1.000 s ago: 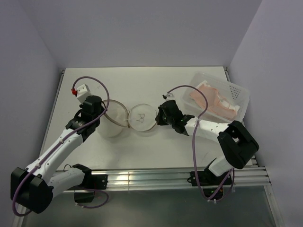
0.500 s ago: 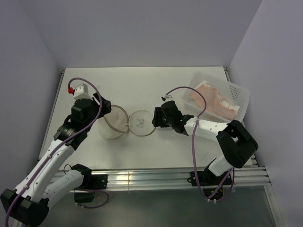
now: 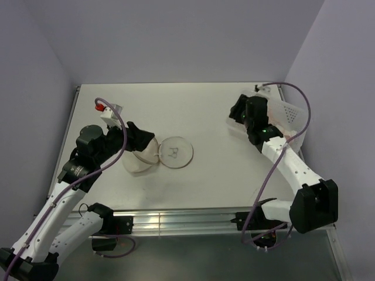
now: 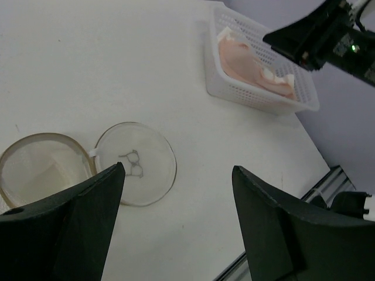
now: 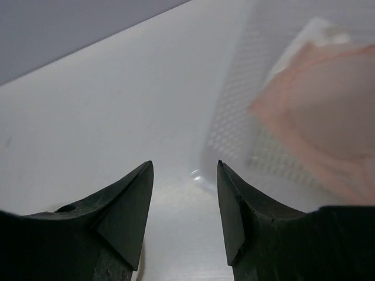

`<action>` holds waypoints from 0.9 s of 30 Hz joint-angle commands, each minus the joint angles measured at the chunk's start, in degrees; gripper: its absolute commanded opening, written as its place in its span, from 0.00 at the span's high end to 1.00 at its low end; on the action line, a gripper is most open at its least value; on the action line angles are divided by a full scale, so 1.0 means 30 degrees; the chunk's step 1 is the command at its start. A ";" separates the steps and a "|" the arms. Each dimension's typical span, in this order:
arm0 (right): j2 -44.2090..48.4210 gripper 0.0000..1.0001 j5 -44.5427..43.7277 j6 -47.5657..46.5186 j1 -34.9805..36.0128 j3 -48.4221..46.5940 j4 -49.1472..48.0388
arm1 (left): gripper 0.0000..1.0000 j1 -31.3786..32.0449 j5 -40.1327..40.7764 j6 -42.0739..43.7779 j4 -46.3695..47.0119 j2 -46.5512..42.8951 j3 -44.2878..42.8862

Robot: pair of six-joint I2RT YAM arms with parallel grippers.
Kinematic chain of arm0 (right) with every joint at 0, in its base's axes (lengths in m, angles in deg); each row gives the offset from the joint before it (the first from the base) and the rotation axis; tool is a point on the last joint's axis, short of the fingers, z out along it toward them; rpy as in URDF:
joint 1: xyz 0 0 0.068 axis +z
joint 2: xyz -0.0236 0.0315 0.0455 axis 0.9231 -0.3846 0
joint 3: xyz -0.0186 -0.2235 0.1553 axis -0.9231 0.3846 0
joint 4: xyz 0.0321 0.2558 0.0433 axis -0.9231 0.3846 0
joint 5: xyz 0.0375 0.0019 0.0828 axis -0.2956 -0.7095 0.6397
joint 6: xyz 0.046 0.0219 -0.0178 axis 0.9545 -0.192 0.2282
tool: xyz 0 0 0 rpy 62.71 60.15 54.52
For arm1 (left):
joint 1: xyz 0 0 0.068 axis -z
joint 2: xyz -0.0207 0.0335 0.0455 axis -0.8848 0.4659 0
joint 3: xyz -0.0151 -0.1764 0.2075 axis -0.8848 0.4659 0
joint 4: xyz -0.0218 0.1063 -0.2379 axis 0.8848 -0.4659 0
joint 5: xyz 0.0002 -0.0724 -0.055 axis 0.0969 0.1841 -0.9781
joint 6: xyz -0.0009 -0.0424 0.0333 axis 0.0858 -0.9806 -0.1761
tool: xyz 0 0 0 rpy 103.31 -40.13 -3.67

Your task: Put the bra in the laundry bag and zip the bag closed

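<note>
The peach soft-cupped bra (image 5: 328,99) lies in the clear perforated plastic bin (image 4: 265,103), to the right of the right gripper (image 5: 184,165) — jaws apart, empty, the nearer arm. The left gripper (image 4: 177,168), also spread, hangs near the unzipped whitish mesh laundry bag (image 4: 36,168).

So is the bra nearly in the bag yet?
Done: the laundry bag is unzipped, its lid flopped open beside it. In hand: nothing; the right hand is open by the plastic bin where the pink bra lies. To do: grab the bra, put it in the bag, zip it.
</note>
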 commanded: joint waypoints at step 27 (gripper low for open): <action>-1.2987 0.10 -0.3233 -0.2219 -0.6812 -0.8995 0.5080 | 0.20 0.1680 0.1111 0.2451 -0.1014 -0.1750 0.0862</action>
